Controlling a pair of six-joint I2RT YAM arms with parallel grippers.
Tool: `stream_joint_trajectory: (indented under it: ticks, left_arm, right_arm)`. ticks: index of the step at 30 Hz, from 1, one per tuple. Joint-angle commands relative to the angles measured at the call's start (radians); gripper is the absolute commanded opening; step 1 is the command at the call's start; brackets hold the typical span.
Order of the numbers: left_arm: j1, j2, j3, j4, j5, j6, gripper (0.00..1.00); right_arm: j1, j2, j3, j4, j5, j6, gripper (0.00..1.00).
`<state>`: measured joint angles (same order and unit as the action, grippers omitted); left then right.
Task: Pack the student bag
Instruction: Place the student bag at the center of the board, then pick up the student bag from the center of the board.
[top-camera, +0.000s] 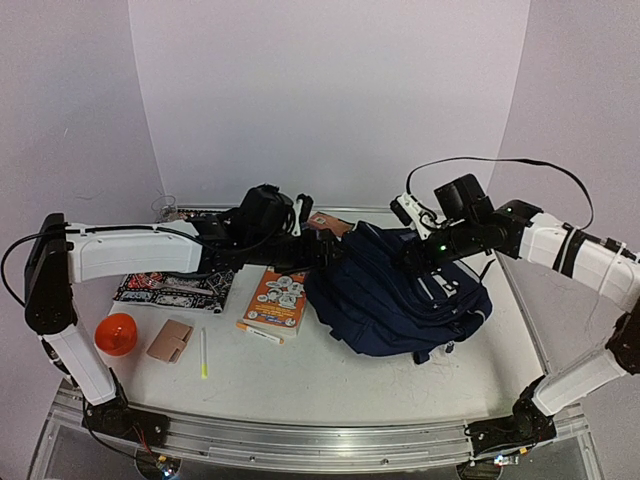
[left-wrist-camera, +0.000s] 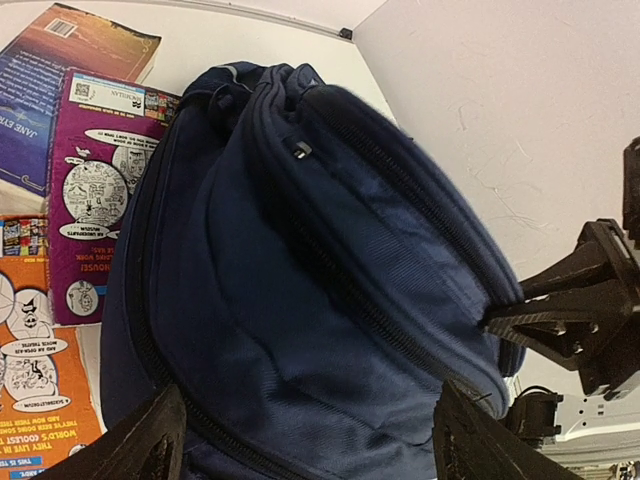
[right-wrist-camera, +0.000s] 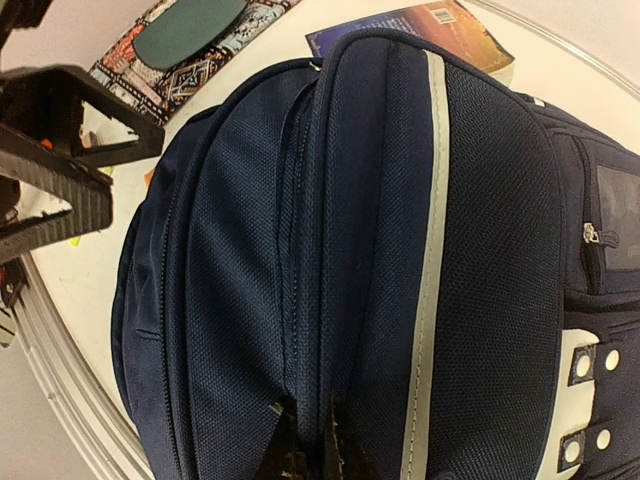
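**Both claws at the student bag**

I see the large navy-blue fabric student bag (top-camera: 400, 300) lying right of centre in the overhead frame, on the white table (top-camera: 330, 400). My left gripper (top-camera: 322, 252) is at its left end, fingers spread wide on either side of the bulging top, clamping nothing. My right gripper (right-wrist-camera: 315, 455) sits at the bag's upper edge, fingers almost together, pinching a ridge of fabric. An orange paperback book (top-camera: 281, 296) lies just left of the bag.

Top view: high, behind, looking down. Wrist views: close, opposite sides, sharing student bag (top-camera: 400, 300).
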<state>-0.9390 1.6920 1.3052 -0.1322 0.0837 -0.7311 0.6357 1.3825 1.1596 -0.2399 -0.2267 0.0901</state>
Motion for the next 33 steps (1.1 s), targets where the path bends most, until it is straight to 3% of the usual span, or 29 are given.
stream_joint_trajectory:
  ticks: [1,10,17,24,33]
  left_arm:
    - [-0.001,0.008,-0.005,0.005,0.01,0.004,0.87]
    - [-0.003,0.093,0.005,0.005,0.052,-0.026,0.87]
    - [-0.006,0.15,0.01,0.005,0.056,-0.027,0.84]
    - [-0.006,0.173,0.0,0.005,0.041,-0.013,0.79]
    - [-0.004,0.177,-0.002,-0.004,0.024,0.006,0.78]
  right_arm:
    - [0.004,0.037,-0.015,0.114,-0.014,-0.081,0.01]
    - [0.005,0.133,-0.003,0.14,-0.015,-0.049,0.1]
    - [0.004,0.081,-0.052,0.138,0.038,0.01,0.39]
    - [-0.004,-0.084,-0.223,0.126,0.103,0.092,0.54]
    - [-0.159,-0.257,-0.433,0.1,0.009,0.225,0.57]
